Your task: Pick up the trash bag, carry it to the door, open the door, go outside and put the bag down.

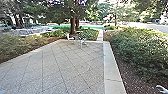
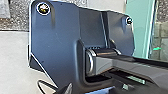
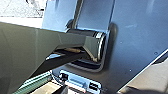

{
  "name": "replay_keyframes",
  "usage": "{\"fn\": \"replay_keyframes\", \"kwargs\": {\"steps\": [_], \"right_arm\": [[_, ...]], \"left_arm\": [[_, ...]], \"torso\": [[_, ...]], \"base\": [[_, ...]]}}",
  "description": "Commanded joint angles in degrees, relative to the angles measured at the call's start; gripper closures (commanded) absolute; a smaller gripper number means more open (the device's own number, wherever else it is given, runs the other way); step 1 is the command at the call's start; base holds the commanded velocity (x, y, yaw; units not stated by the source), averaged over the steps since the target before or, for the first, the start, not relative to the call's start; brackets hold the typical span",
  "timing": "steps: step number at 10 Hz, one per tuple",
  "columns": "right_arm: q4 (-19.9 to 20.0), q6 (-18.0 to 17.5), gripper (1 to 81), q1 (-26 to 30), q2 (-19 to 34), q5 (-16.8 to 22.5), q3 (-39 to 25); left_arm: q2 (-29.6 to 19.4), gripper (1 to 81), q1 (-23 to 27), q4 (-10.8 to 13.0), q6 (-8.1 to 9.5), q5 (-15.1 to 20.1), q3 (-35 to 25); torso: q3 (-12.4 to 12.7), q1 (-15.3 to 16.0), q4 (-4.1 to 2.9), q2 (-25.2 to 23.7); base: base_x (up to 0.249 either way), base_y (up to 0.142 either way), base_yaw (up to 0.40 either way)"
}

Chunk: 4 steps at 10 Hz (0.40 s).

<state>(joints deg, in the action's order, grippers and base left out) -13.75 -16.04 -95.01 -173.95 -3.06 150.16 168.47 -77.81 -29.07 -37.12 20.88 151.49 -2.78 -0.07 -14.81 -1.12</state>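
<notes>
Paving (image 1: 75,67) runs ahead of the robot, plausible set-down ground. Where the trash bag lies from either gripper, its long axis, the nearer arm — I cannot tell, nor either gripper's opening or hold.

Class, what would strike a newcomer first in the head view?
Probably the wide paved yard, stretching ahead toward a tree trunk beyond its far edge. Next, perhaps the dense green bushes on the right, and small pale furniture near the paving's far end.
</notes>
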Motion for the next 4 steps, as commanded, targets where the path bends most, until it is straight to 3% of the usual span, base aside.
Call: {"fn": "replay_keyframes", "kwargs": {"steps": [1,3,4], "right_arm": [[-0.31,-0.13,1.0,1.80,-1.16,2.97,-1.46],[-0.66,0.40,1.0,1.53,-1.16,2.45,-1.46],[-0.66,0.40,1.0,1.53,-1.16,1.75,-1.20]], "left_arm": [[1.25,1.0,1.22,0.33,-0.94,1.18,0.12],[3.79,1.0,-1.16,0.25,-0.93,-8.88,2.48],[5.12,1.0,-1.86,0.25,-0.85,-11.92,4.08]], "torso": [[-0.05,0.07,0.00,0.00],[0.42,0.07,0.00,-0.02],[0.35,0.07,0.00,-0.05]], "base": [[0.000,0.000,0.000],[0.000,0.000,0.000],[0.000,0.000,0.000]]}}
